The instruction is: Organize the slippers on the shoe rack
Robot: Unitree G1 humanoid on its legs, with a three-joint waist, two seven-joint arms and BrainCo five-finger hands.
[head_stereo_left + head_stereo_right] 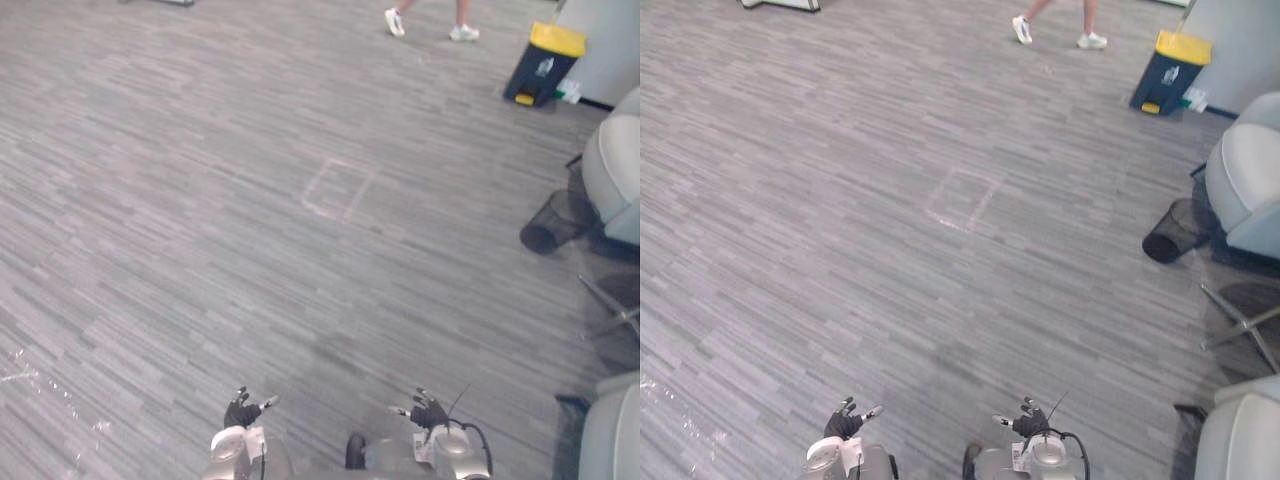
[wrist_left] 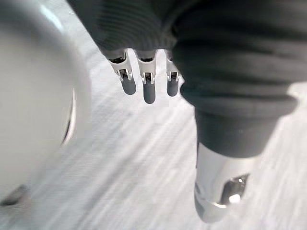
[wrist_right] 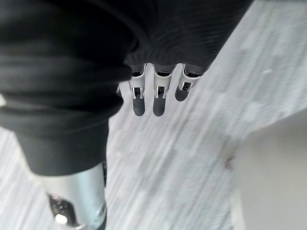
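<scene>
**Two empty hands low over an open grey floor**

The robot's head cameras look down on a wide floor (image 1: 200, 200) of grey striped planks. The left hand (image 1: 241, 411) and the right hand (image 1: 429, 411) sit at the near edge of the head views, well apart from each other, one on each side. In each wrist view the hand's fingers (image 2: 149, 90) (image 3: 160, 98) hang straight and loosely spread above the bare floor, with the thumb (image 2: 217, 184) standing off to the side. Neither hand has hold of anything or touches anything.

One faint taped square (image 1: 338, 188) is marked on the floor well ahead of the hands, roughly in the middle of the open area. A few scraps of clear tape (image 1: 30, 378) lie at the robot's near left.

The far right holds one dark bin with a yellow lid (image 1: 546, 62), standing upright by a pale wall, with a small pale item just beside its base. Nearer on the right, one black mesh wastebasket (image 1: 553, 223) stands upright. Its long axis runs straight up from the floor, with its mouth at the top. Two grey padded chairs stand along the right edge, one (image 1: 612, 160) just beside the wastebasket and one (image 1: 612, 430) at the near corner.

At the far edge, a person's two legs in white shoes (image 1: 395, 22) are mid-stride.
</scene>
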